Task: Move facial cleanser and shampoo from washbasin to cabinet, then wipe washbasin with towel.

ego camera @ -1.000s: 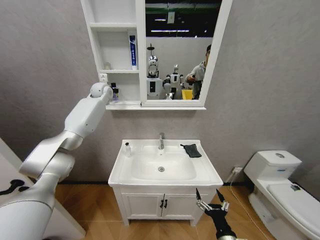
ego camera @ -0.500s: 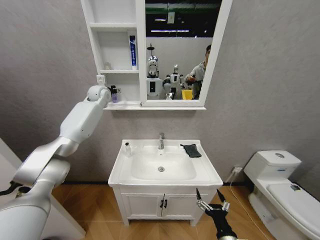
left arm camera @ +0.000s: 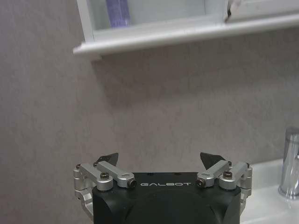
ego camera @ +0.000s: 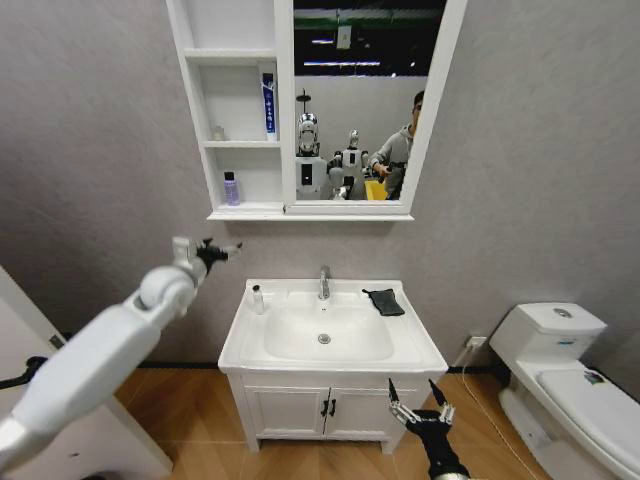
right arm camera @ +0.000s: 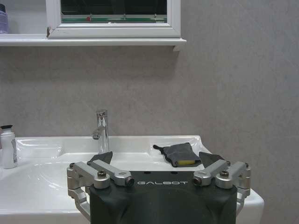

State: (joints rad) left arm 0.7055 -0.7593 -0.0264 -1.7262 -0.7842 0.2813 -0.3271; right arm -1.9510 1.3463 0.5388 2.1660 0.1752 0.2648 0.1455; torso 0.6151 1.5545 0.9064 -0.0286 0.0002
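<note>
1. The left pincer has come down from the cabinet; a second ago its arm reached up into the lowest shelf niche, and now it hangs against the grey wall, below the cabinet and to the left of the washbasin.
2. Its fingers stand spread apart and hold nothing, as the left wrist view shows.
3. A small purple-tinted bottle stands upright in the lowest niche, now apart from the pincer that was beside it before.
4. A blue and white tube stands upright in the middle niche, against the edge next to the mirror, unchanged.
5. A small white bottle with a dark cap stands on the rear left corner of the washbasin, just left of the chrome tap.
6. The dark towel lies on the rear right of the washbasin rim, where it lay before.
7. The right pincer hangs low in front of the washbasin's cupboard, its fingers spread and empty, in the same place as earlier.
</note>
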